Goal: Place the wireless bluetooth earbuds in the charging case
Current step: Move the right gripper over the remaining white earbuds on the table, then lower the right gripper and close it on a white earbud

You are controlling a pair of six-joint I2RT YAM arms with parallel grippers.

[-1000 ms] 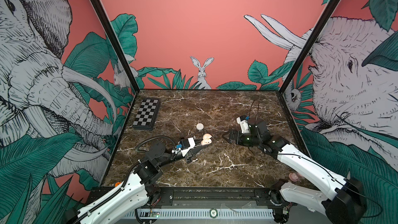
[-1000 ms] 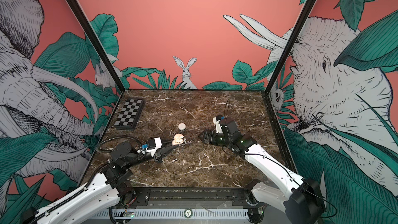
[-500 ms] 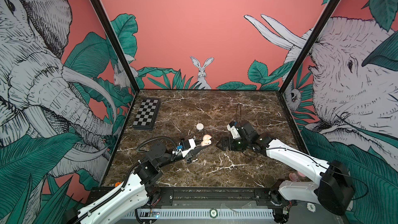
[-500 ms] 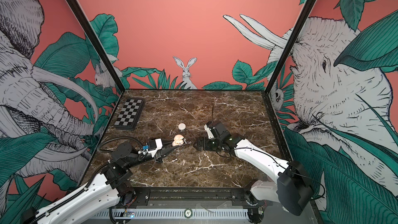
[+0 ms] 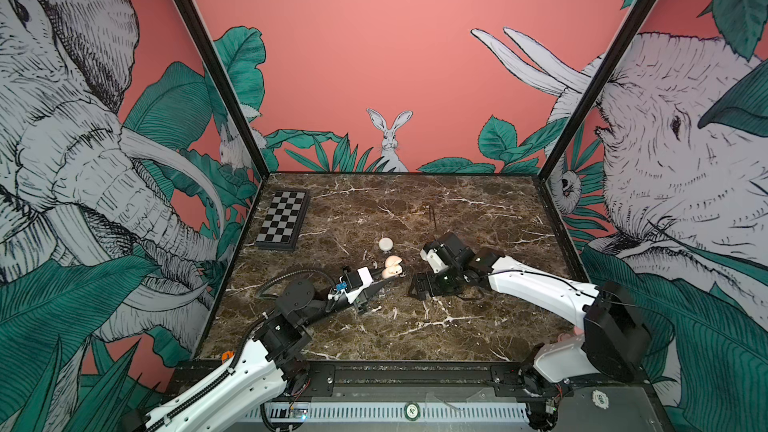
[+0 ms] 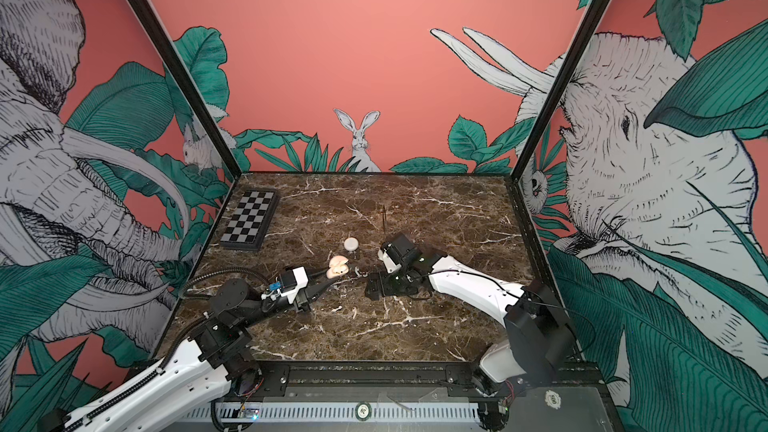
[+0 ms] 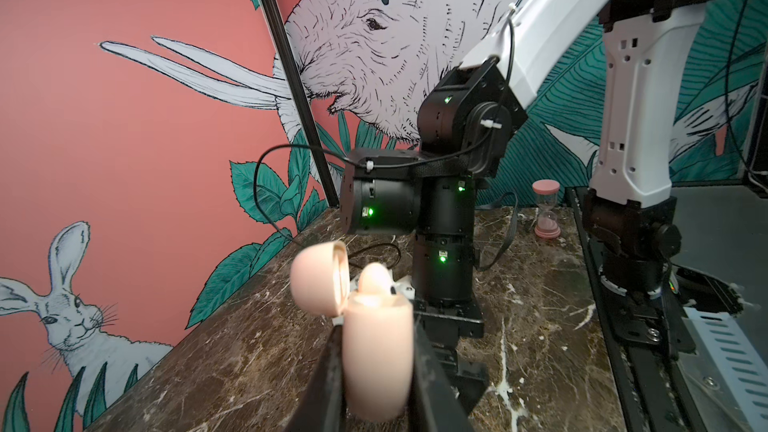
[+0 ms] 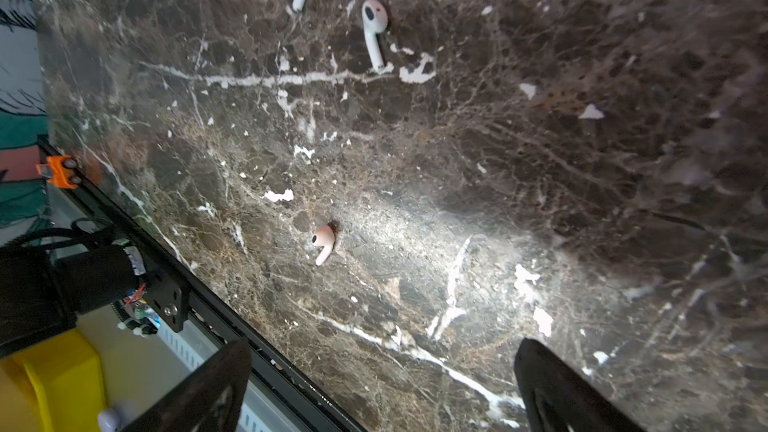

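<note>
In both top views, your left jaws are clamped on the pink charging case (image 5: 392, 271), lid up, mid-counter (image 5: 415, 342). The right jaws stand spread and empty beside it. Nothing smaller reads clearly here.

The left wrist view shows the pinch across the case's body. Whether a bud already sits inside, you cannot tell.

Only the right wrist view shows the pink earbud (image 8: 324, 243) lying on the marble ahead of the spread jaws, with two white earbuds (image 8: 374, 31) beyond. It looks light, glossy and slippery, so pinch gently across the bulb.
</note>
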